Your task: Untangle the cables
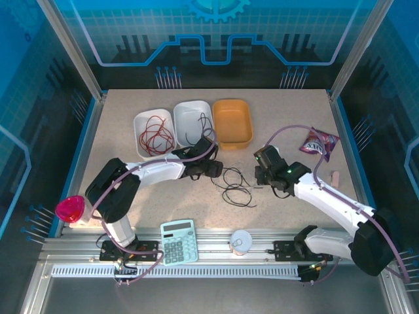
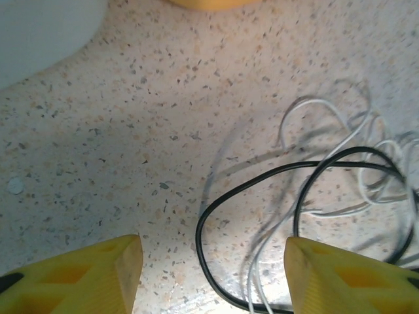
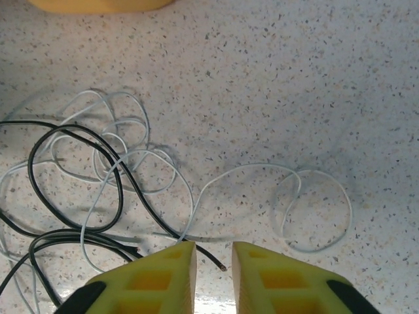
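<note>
The cables lie loosely tangled on the table between both hands: a black strand looped through white strands. They appear light, limp and slightly springy, so a pull would likely drag the whole knot. The best hold appears to be the free black end, just ahead of the right hand, whose fingers stand narrowly apart and grip nothing. The left hand is spread wide above a black loop. The crossing order and the number of white strands are hard to read, because white fades into the speckled table.
</note>
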Motion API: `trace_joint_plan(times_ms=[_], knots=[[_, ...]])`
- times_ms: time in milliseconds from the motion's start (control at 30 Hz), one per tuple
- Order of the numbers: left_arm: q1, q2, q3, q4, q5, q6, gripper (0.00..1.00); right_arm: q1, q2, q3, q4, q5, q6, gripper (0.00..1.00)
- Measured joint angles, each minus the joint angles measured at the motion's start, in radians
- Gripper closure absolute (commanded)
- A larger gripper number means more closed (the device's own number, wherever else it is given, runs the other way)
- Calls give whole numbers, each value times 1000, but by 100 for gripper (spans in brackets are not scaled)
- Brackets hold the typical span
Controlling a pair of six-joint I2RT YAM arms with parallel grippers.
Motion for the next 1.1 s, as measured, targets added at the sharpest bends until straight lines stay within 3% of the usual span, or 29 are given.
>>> trace_joint_plan(times_ms=[100,233,300,1100], knots=[[0,39,22,-11,0,42,46,-4,13,0,-6,-15,11,45],[0,78,69,-26,1,98,51,-10,17,0,-9,-27,26,29],[0,93,94,-34,0,129,58,-15,17,0,-9,-32,32,0],[31,233,252,-206,55,320,59,-26,3,0,-20,-10,56,0]])
